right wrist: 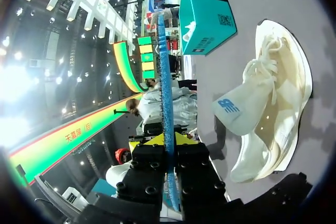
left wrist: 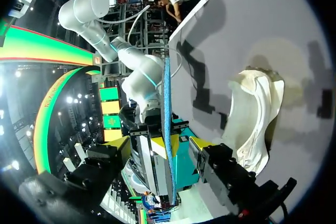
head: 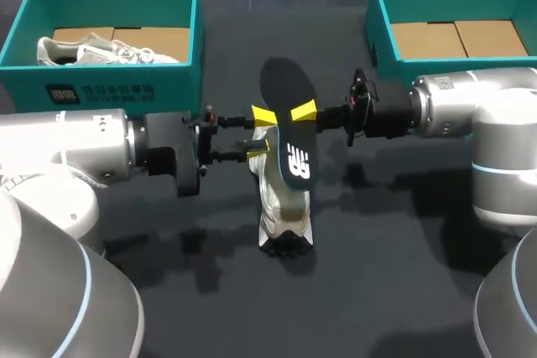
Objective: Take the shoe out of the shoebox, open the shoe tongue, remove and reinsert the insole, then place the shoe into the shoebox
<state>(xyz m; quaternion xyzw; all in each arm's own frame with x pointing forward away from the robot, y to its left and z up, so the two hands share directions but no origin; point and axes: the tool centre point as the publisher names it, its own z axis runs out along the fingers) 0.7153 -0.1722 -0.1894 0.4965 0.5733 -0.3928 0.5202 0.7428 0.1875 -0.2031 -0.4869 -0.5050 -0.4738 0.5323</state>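
The dark desk (head: pixel 377 291) is seen spread across the view, with a teal shoebox (head: pixel 109 81) at its far left corner and a second teal shoebox (head: pixel 379 39) at its far right. A pale shoe (head: pixel 92 49) is seen lying in the left box. The task's shoe (head: pixel 284 203) is found outside both boxes, set on the desk in the middle between the two arms, and its tongue (right wrist: pixel 236 109) is seen folded out of the opening. Above it the black insole (head: pixel 284 90) is held clear of the shoe, seen over its toe end. The insole is clamped near its middle by the right gripper (right wrist: pixel 167 142), fingers pressed on both faces. The left gripper (left wrist: pixel 159 144) is held wide apart, the insole's edge is seen between its fingers, and nothing is gripped by it.
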